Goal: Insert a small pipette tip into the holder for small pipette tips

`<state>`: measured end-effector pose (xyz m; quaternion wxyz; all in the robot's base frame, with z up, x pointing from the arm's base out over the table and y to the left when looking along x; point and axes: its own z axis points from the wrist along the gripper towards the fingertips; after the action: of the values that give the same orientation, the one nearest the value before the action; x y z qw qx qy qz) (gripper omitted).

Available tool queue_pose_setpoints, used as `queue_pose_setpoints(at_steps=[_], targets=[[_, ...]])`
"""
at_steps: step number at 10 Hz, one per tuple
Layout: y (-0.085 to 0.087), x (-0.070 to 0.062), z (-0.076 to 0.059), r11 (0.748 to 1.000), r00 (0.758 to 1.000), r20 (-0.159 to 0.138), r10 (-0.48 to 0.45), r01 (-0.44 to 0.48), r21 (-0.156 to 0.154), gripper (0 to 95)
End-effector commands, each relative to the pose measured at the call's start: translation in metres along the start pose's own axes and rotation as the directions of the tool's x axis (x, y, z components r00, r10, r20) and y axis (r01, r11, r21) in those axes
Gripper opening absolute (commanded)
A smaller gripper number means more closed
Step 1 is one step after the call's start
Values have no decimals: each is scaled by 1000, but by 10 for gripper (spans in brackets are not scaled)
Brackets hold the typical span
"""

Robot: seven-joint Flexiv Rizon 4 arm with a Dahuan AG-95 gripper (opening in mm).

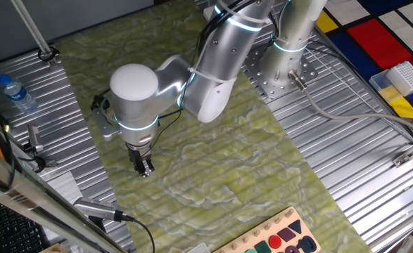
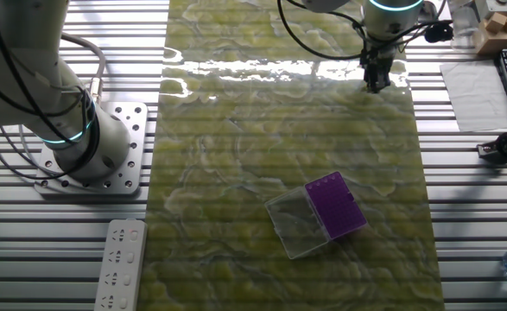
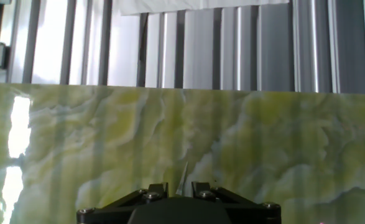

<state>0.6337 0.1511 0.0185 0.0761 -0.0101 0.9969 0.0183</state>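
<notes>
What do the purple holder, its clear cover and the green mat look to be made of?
Holder: likely opaque purple plastic, matte, with a fine dotted top. Cover: clear, glossy plastic; the mat shows through it. Mat: a smooth marbled sheet, perhaps vinyl; it reflects window glare.

Silver-white arm (image 1: pixel 213 63), cyan-ringed joints, black tool (image 1: pixel 145 167)

A yellow-green marbled mat (image 2: pixel 236 173) covers the ribbed silver metal desk (image 2: pixel 469 225); the small flat square box (image 2: pixel 337 206) is purple, its cover (image 2: pixel 296 223) clear.
</notes>
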Motion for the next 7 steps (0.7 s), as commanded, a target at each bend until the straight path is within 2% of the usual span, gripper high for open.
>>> queue_pose_setpoints(at_steps=[1, 4, 7], targets=[[0, 0, 1, 1000, 1000, 7, 2, -2, 1, 190], [0, -2, 2, 1000, 999, 32, 19, -19, 0, 190], [0, -2, 3, 1000, 999, 41, 21, -21, 1, 190]])
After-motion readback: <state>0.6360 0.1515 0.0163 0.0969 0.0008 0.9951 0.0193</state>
